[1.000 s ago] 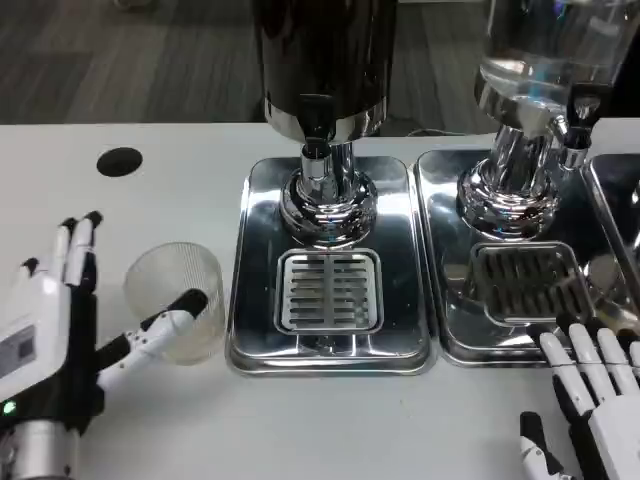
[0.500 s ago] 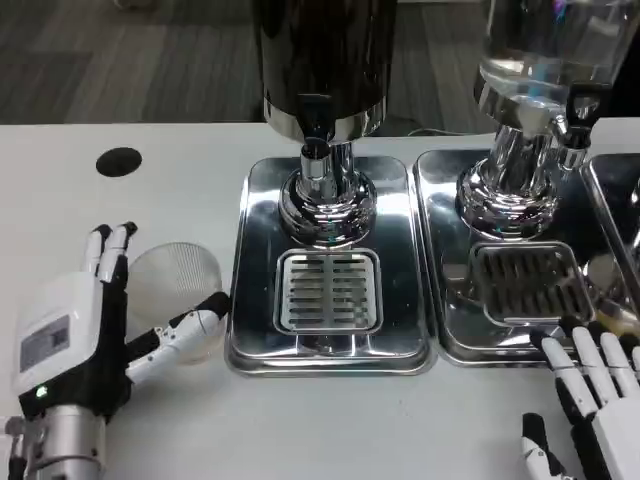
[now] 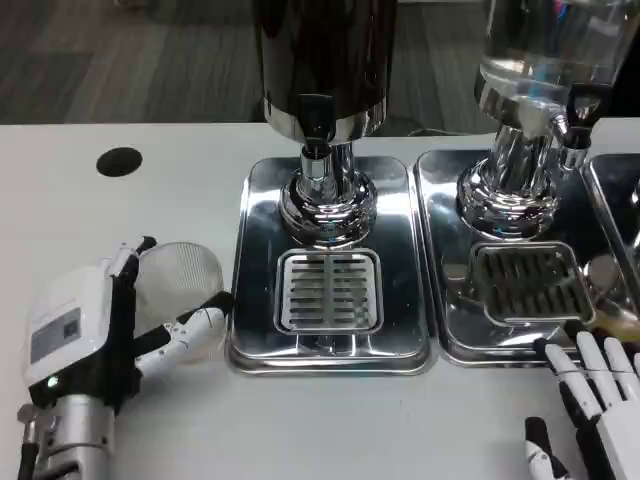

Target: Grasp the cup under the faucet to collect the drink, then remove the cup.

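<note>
Your left hand (image 3: 110,325) wraps the clear cup (image 3: 182,290) left of the steel drip tray (image 3: 330,190), faucet (image 3: 316,125) beyond; your right hand (image 3: 598,400) rests spread, near right

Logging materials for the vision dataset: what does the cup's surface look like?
Clear, finely ribbed cup, seen in the head view.

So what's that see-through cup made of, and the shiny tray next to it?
The cup looks like clear ribbed plastic, maybe glass: the table shows through it. The tray looks like polished metal, likely steel, mirroring the faucet.
</note>
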You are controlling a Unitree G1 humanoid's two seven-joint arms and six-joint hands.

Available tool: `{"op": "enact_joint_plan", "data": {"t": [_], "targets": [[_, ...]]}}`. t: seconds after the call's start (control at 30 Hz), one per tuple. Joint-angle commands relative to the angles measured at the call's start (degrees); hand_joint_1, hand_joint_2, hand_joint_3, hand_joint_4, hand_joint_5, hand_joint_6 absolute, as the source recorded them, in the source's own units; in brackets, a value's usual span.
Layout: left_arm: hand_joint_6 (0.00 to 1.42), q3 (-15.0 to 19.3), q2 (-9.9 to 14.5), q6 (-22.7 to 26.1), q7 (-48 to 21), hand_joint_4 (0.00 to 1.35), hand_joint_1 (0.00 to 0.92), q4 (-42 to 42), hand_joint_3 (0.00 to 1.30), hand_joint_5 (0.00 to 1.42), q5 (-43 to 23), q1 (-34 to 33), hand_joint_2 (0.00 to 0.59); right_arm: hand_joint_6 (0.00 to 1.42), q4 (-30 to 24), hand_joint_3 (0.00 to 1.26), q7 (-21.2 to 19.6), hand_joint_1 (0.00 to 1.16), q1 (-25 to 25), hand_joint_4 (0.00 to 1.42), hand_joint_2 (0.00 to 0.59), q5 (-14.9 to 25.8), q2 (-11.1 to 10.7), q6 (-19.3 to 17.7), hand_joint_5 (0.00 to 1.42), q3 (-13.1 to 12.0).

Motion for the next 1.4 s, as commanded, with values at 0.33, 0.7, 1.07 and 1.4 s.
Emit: {"op": "enact_joint_plan", "data": {"t": [0.33, 0.7, 1.07, 1.4], "targets": [[1.31, -0.73, -1.66, 2.06, 2.9, 0.65, 0.56, 0.04, 0.64, 0.97, 0.12, 0.11, 0.05, 0.06, 1.75, 0.16, -0.24, 0.19, -0.57, 0.0, 0.482, 1.5, -0.5, -1.55, 0.0, -0.88], [1.23, -0.57, -2.39, 0.16, 8.02, 0.65, 0.568, -1.2, 0.62, 0.89, 0.46, 1.84, 0.063, 0.08, 1.65, 0.16, -0.26, 0.17, -0.53, 0.0, 0.474, 1.83, -0.69, -2.42, 0.0, -1.44], [1.18, 1.32, -2.59, -1.59, 8.74, 0.6, 0.503, -7.8, 0.56, 0.86, -0.51, 3.45, 0.09, 0.08, 1.17, 0.16, 0.02, 0.16, -0.51, 0.0, 0.473, 1.75, -0.91, -2.38, 0.0, -1.64], [1.17, -0.92, -4.09, 0.78, 6.31, 0.6, 0.48, -11.05, 0.56, 0.86, 2.56, 0.73, 0.099, 0.05, -0.95, 0.11, -1.29, 0.15, 0.73, 0.0, 0.473, 1.14, -1.46, -2.42, 0.0, -2.91]]}}
